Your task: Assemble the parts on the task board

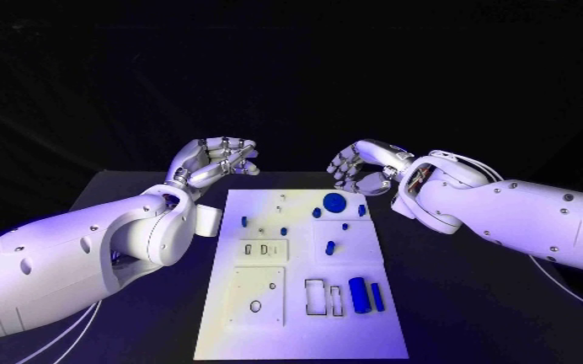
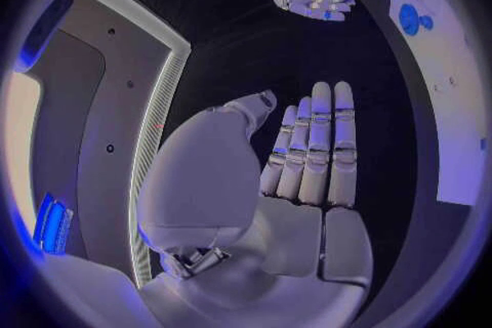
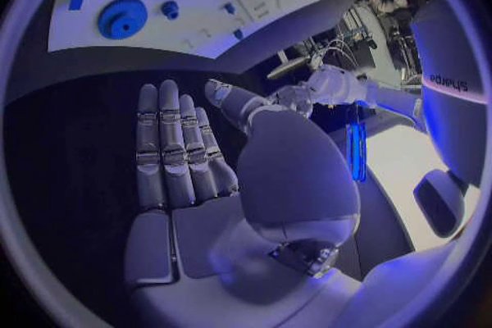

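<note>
1. Across the middle of the black table [image 1: 473, 313] lies the white task board [image 1: 304, 297], a long plate running away from the robot, with cut-out slots and recesses in its surface.
2. Left arm [image 1: 85, 254] enters from the picture's left; its left hand [image 1: 216, 162] hovers just beyond the board's far left corner, holding nothing. The left wrist view shows its fingers [image 2: 318, 148] straight and side by side, palm bare.
3. Right arm [image 1: 510, 212] enters from the right; its right hand [image 1: 365, 166] hovers beyond the board's far right corner, well apart from the left hand. The right wrist view shows its fingers [image 3: 175, 148] extended together, gripping nothing.
4. A round blue gear-like disc [image 1: 334, 203] lies on the board's far end, nearest the right hand.
5. A blue cylinder [image 1: 357, 294] lies near the board's near right edge, beside a thinner blue bar [image 1: 378, 297].
6. Small blue parts, possibly pegs [image 1: 329, 248], dot the board's middle; their shapes are too small to tell.
</note>
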Action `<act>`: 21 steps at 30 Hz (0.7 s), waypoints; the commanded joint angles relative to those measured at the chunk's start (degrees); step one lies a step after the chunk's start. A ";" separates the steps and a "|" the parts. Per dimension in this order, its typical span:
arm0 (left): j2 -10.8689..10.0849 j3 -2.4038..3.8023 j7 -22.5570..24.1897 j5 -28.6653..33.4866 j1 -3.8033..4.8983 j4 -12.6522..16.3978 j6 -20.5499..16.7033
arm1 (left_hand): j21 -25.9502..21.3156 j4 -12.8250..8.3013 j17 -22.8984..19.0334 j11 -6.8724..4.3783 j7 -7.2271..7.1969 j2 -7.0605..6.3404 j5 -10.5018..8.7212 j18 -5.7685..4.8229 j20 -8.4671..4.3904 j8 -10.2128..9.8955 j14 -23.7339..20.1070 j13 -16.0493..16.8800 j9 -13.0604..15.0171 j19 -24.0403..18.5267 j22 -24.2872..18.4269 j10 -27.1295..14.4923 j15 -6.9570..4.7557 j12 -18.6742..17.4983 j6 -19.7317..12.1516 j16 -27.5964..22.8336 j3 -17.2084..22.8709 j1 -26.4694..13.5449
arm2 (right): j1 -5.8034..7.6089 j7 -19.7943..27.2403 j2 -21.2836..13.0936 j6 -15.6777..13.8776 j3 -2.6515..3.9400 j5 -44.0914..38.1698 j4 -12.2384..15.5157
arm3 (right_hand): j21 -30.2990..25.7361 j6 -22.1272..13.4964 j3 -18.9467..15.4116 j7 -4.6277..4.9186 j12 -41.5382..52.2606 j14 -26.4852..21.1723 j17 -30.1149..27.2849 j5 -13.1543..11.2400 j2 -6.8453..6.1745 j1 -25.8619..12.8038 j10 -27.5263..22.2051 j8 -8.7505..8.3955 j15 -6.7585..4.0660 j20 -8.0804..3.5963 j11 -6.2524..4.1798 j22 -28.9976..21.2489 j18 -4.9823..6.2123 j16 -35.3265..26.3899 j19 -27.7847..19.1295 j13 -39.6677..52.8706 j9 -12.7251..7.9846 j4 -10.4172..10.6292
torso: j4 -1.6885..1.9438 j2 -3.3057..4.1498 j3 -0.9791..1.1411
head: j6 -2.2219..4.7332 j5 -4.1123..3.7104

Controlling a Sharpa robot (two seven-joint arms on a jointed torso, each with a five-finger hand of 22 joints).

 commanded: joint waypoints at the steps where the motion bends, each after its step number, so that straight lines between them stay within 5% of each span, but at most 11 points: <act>1: -0.39 0.05 -0.74 -2.71 0.07 1.20 2.01 | 0.33 -0.24 0.35 0.11 -0.04 -0.50 -0.19 0.18 -0.09 0.14 0.12 -0.08 0.09 0.19 0.10 0.31 0.05 -0.48 0.16 0.31 0.00 -0.22 | 0.18 -7.23 0.23 5.16 0.03 -13.27 0.33 | 4.83 2.92 -1.50 -1.70 -0.64 7.63 5.37 0.29 -2.46 0.41 4.66 0.36 -2.69 -2.74 -1.93 2.49 1.10 4.16 5.65 0.53 0.74 1.35 | 0.28 1.73 -0.13 | 0.14 -0.11; 7: -1.09 0.06 -1.10 -3.05 0.06 2.63 2.04 | 0.61 0.14 1.23 0.23 0.12 -0.63 -0.10 0.14 -0.08 -0.07 0.00 -0.10 0.19 0.05 0.23 0.26 0.10 -0.88 -0.08 0.88 -0.20 -0.93 | 0.27 -9.17 1.33 6.33 0.03 -18.02 0.19 | 10.21 3.55 -2.06 -2.24 -0.77 12.65 12.84 0.50 -3.14 1.08 5.70 -0.25 -3.95 -4.71 -2.75 5.94 1.07 10.03 9.09 0.72 1.48 2.94 | 0.78 3.24 -0.12 | 0.44 -0.26; 13: -1.56 0.27 -1.32 -3.14 0.06 3.83 2.11 | 1.06 0.22 2.10 0.21 0.13 -0.69 -0.06 0.18 -0.16 -0.19 0.26 -0.08 0.31 0.28 0.44 0.30 0.01 -1.13 -0.16 1.66 -0.29 -1.17 | 0.18 -10.66 2.42 7.26 0.03 -20.96 -0.18 | 13.14 5.13 -2.22 -2.96 -0.69 12.96 19.01 0.61 -4.04 1.01 7.03 0.25 -4.45 -5.28 -3.42 8.30 1.02 15.57 9.44 2.14 3.01 4.53 | 1.29 4.17 -0.13 | 0.76 -0.83; 21: -2.03 0.58 -1.26 -3.41 0.06 4.86 2.19 | 1.25 0.28 2.58 0.28 0.21 -0.66 -0.01 0.15 -0.17 -0.38 0.04 -0.11 0.34 0.24 0.53 0.06 0.05 -1.43 -0.40 1.96 -0.27 -1.30 | 0.09 -11.87 3.47 6.92 0.04 -23.13 -0.39 | 17.48 4.10 -2.25 -3.03 -0.77 14.37 27.38 0.65 -5.21 1.10 4.76 -0.46 -4.53 -5.48 -3.32 11.84 1.03 26.09 10.81 3.74 4.99 6.57 | 1.24 4.81 -0.05 | 0.64 -0.72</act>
